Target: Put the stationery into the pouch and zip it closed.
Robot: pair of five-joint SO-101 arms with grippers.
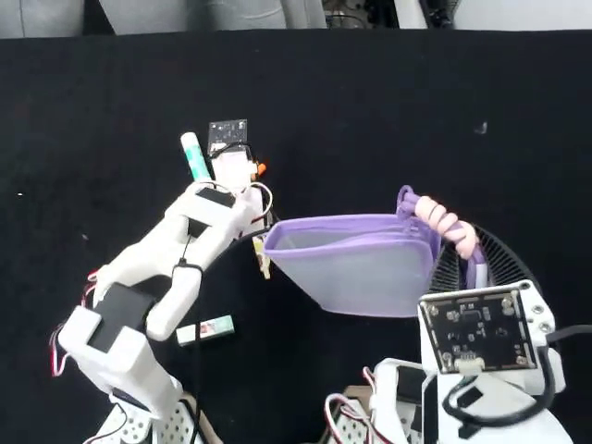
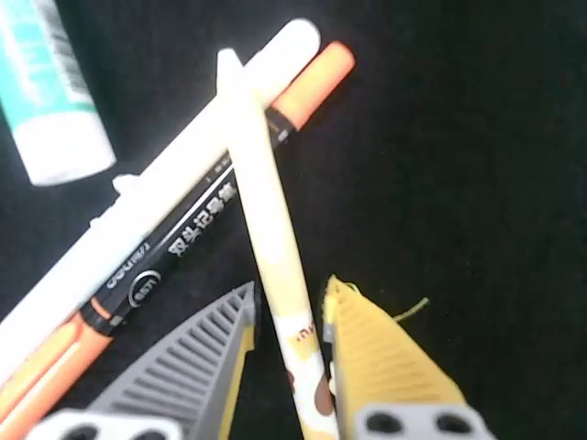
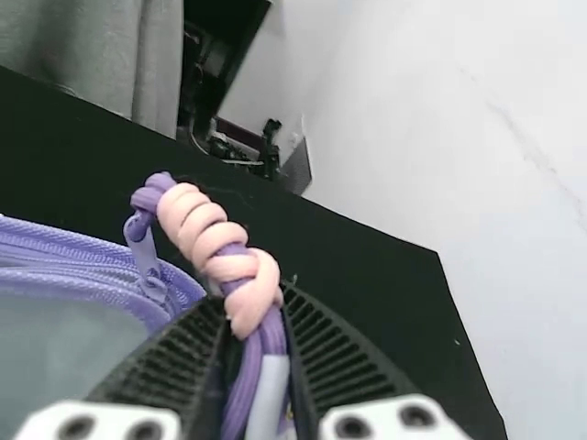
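Cream pen with yellow patterned barrel (image 2: 266,211): lying between the left end effector's (image 2: 291,291) fingers, crossing a white pen (image 2: 165,174) and an orange-and-black marker (image 2: 197,225) on the black worktop (image 2: 477,137).
Left end effector: standing narrowly parted, leaving slim gaps beside the pen.
Purple translucent pouch (image 1: 356,264): hanging from its pink-and-purple braided strap (image 3: 215,247); contents unclear.
Right end effector (image 3: 252,307): clamping that strap.

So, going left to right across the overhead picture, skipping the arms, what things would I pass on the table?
glue stick → orange-tipped pen → purple pouch → pink coiled strap at the pouch's right end. The small white-and-green item near the front sits almost straight below the glue stick, so it is left out.
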